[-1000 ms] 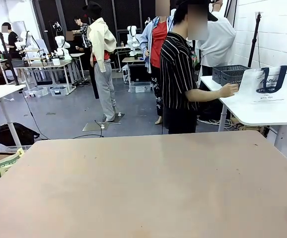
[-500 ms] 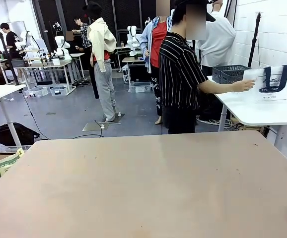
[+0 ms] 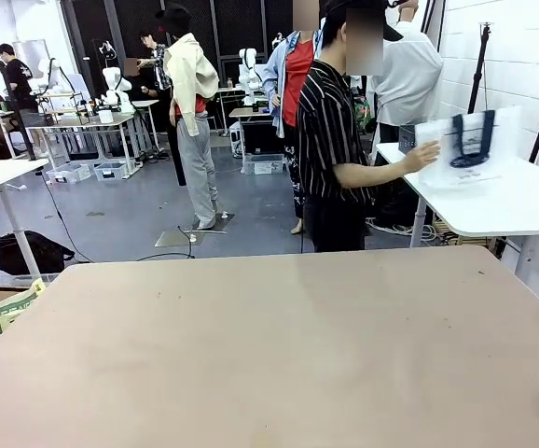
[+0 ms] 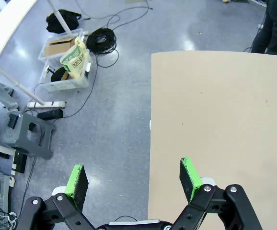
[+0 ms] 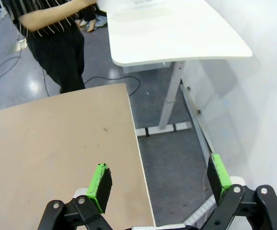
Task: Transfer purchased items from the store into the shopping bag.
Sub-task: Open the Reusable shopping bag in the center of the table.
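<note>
At the side surface (image 3: 503, 207) the shopping bag (image 3: 470, 149) is held by a hand (image 3: 425, 156); left tool (image 4: 133, 175), right tool (image 5: 158, 176) are spread wide, empty; setup, bag placement awaited.

- The brown table (image 3: 279, 355) offers open surface from side to side and from near edge to far edge.
- A person (image 3: 335, 140) stands just beyond the far edge, right of middle.
- The person's hand (image 3: 423, 156) holds the shopping bag (image 3: 465, 149) up over the white side table (image 3: 493, 201), well apart from the brown table.
- The left gripper (image 4: 134, 179) and right gripper (image 5: 160, 184), jaws spread wide, straddle the brown table's side edges.
</note>
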